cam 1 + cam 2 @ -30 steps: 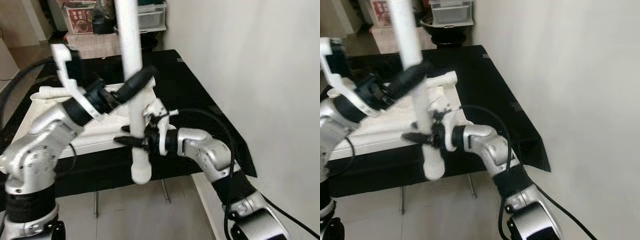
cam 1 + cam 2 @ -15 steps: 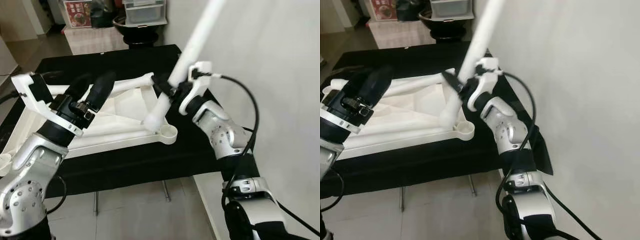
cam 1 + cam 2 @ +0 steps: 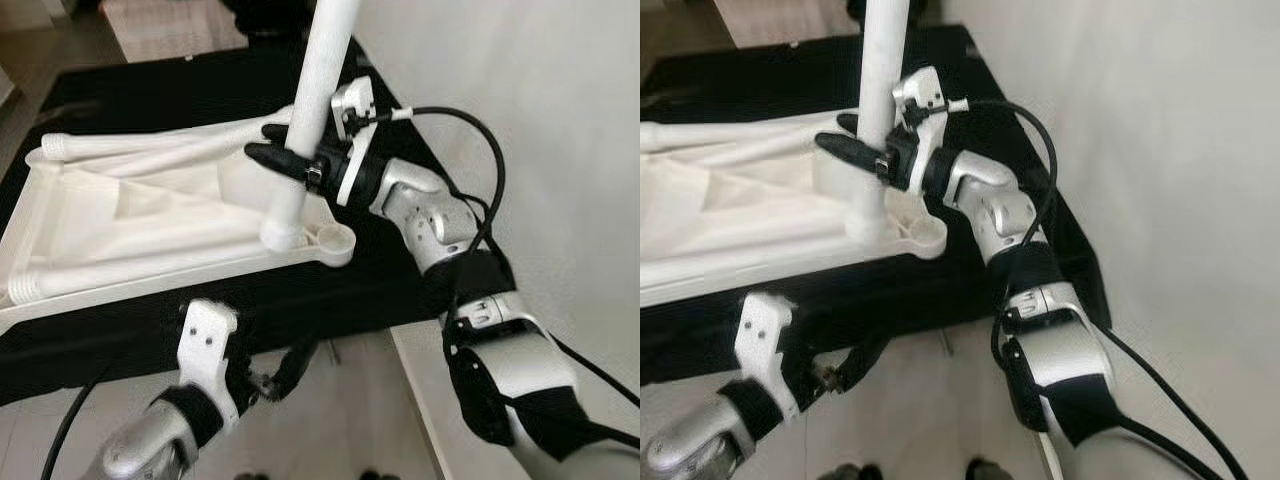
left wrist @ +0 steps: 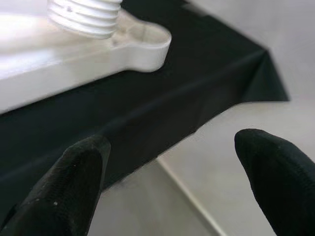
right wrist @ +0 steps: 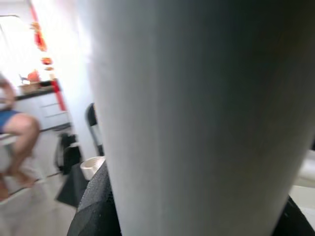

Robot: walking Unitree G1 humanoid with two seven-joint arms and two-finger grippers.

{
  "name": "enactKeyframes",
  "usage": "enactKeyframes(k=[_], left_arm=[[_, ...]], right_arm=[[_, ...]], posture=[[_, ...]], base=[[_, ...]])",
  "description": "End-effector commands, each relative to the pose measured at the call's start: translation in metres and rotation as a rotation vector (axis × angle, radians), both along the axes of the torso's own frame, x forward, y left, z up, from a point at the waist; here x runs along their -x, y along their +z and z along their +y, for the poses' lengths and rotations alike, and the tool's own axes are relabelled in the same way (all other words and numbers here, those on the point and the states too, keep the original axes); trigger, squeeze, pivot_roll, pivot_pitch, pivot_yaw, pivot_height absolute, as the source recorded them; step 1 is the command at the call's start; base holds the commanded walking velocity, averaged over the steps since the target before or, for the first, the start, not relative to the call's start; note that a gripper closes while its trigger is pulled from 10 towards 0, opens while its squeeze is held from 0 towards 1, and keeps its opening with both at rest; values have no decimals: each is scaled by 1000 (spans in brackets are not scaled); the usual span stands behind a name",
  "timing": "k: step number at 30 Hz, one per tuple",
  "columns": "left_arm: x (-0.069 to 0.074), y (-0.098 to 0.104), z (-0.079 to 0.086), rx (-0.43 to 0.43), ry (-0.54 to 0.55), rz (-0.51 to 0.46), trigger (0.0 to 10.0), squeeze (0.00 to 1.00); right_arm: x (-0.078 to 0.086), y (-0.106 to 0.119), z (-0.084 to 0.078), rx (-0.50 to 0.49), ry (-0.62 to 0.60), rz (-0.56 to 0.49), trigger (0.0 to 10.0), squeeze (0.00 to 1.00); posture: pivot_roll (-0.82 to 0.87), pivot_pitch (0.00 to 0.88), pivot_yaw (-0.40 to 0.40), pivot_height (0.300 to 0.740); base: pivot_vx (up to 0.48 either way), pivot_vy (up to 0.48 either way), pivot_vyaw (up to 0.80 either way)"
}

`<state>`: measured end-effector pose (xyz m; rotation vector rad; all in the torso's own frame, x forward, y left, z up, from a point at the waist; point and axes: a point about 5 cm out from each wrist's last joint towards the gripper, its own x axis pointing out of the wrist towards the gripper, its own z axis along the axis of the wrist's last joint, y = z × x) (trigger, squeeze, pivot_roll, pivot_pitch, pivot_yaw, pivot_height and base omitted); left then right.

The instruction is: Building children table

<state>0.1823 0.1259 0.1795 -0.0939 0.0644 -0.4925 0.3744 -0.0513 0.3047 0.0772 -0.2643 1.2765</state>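
A white table leg (image 3: 312,95) stands nearly upright, and my right gripper (image 3: 272,146) is shut on it about a third of the way up. Its threaded lower end (image 4: 86,17) rests on the upturned white table frame (image 3: 120,260), right beside the round corner socket (image 3: 336,243). My left gripper (image 3: 283,370) hangs open just in front of the front edge of the black table, nothing between its fingers (image 4: 74,187). In the right wrist view the leg (image 5: 187,113) sits close between the black fingers.
The frame lies on a black-covered table (image 3: 150,90) whose right edge is close to a white wall (image 3: 560,120). Pale floor (image 3: 330,420) lies in front of the table. A seated person (image 5: 15,132) is far off in the right wrist view.
The leg swung from a steep tilt to nearly upright, its lower end now on the frame by the corner socket. My left arm dropped in front of the table's front edge. The camera tilted down.
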Motion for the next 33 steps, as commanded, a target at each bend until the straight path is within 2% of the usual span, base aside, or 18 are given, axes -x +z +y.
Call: enactKeyframes(k=[1, 2, 3, 4, 5, 6, 10, 12, 13, 14, 17, 21, 22, 25, 27, 28, 31, 33], left_arm=[[9, -2, -1, -20, 23, 18, 10000, 0], [9, -2, -1, -20, 23, 18, 10000, 0], [15, -4, -3, -12, 31, 29, 10000, 0], [29, -4, -9, -18, 14, 33, 10000, 0], [29, -4, -9, -18, 14, 33, 10000, 0], [37, -2, -10, -1, 31, 38, 10000, 0], [45, 0, -8, 17, 55, 44, 10000, 0], [52, 1, -10, 18, 46, 54, 10000, 0], [52, 1, -10, 18, 46, 54, 10000, 0], [57, -1, -11, 21, 42, 65, 10000, 0], [60, -3, -10, 31, 41, 75, 10000, 0], [60, -3, -10, 31, 41, 75, 10000, 0], [62, -3, -11, 38, 33, 77, 10000, 0], [64, -3, -13, 45, 24, 76, 10000, 0], [66, -3, -16, 58, 17, 72, 10000, 0], [66, -3, -16, 58, 17, 72, 10000, 0], [65, -2, -18, 65, 19, 65, 10000, 0], [65, -2, -18, 65, 20, 62, 10000, 0]], right_arm=[[-1, 7, -6, -33, 45, -19, 10000, 0], [-1, 7, -6, -33, 45, -19, 10000, 0], [-1, 10, -8, -32, 69, -30, 10000, 0], [-1, 17, -13, -13, 112, -69, 10000, 0], [-1, 17, -13, -13, 112, -69, 10000, 0], [0, 24, -21, 12, 156, -103, 10000, 0], [0, 35, -30, 20, 175, -140, 10000, 0], [2, 54, -43, 22, 193, -199, 10000, 0], [2, 54, -43, 22, 193, -199, 10000, 0], [7, 67, -52, 31, 236, -248, 10000, 0], [13, 74, -56, 66, 297, -291, 10000, 0], [13, 74, -56, 66, 297, -291, 10000, 0], [16, 77, -58, 92, 332, -312, 10000, 0], [20, 78, -55, 149, 363, -340, 10000, 0], [23, 74, -39, 290, 398, -390, 10000, 0], [23, 74, -39, 290, 398, -390, 10000, 0], [20, 64, -15, 429, 410, -404, 10000, 0], [19, 62, -13, 449, 407, -403, 10000, 0]], posture=[[59, 402, 7, 740], [59, 402, 7, 740], [62, 413, 9, 740], [71, 434, 9, 740], [71, 434, 9, 740], [80, 453, 9, 740], [80, 474, 12, 740], [85, 488, 16, 740], [85, 488, 16, 740], [92, 489, 21, 740], [92, 496, 25, 740], [92, 496, 25, 740], [87, 506, 30, 740], [77, 516, 32, 740], [57, 522, 29, 740], [57, 522, 29, 740], [45, 525, 16, 740], [45, 525, 16, 740]], base=[[0, 0, 0], [0, 0, 0], [0, 0, 0], [0, 0, 0], [0, 0, 0], [0, 0, 0], [0, 0, 0], [0, 0, 0], [0, 0, 0], [0, 0, 0], [0, 0, 0], [0, 0, 0], [0, 0, 0], [0, 0, 0], [0, 0, 0], [0, 0, 0], [0, 0, 0], [0, 0, 0]])
